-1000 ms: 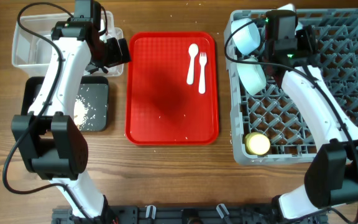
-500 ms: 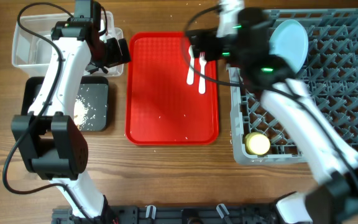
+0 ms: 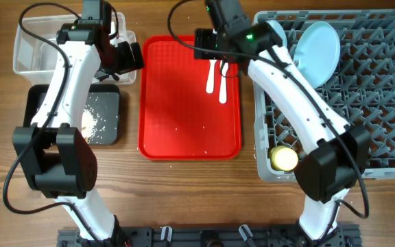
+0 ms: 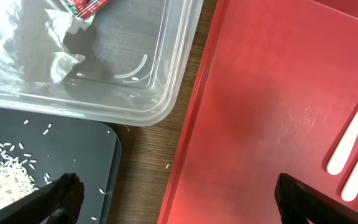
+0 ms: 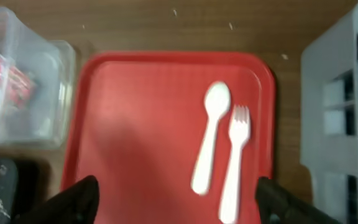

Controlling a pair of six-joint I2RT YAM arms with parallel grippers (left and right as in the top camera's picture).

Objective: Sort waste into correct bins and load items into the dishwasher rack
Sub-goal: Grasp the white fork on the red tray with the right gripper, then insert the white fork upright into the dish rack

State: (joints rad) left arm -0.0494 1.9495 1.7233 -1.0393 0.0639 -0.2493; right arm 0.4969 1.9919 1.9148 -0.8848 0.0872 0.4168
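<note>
The white spoon (image 3: 212, 77) and fork (image 3: 223, 88) lie side by side on the red tray (image 3: 184, 103); they also show in the right wrist view, spoon (image 5: 210, 134) and fork (image 5: 234, 163). My right gripper (image 3: 215, 53) (image 5: 179, 202) hovers open and empty above them. My left gripper (image 3: 125, 58) (image 4: 179, 205) is open and empty over the gap between the clear tub (image 3: 29, 51) and the red tray. The tub holds the napkin (image 4: 23, 43) and red wrapper (image 4: 86, 6). The black tray (image 3: 108, 116) holds food scraps (image 3: 88, 123). The grey rack (image 3: 376, 103) holds the plate (image 3: 319, 51) on edge, the yellow cup (image 3: 284, 159) and a bowl (image 3: 276, 31) partly hidden by my right arm.
The red tray lies between the bins on the left and the rack on the right, with a few crumbs on the table around it. The rack's left wall (image 5: 340, 93) stands close to the fork. Bare wooden table runs along the front.
My right arm has swung left from the rack to above the spoon and fork. The plate now shows standing in the rack. The left arm has not moved.
</note>
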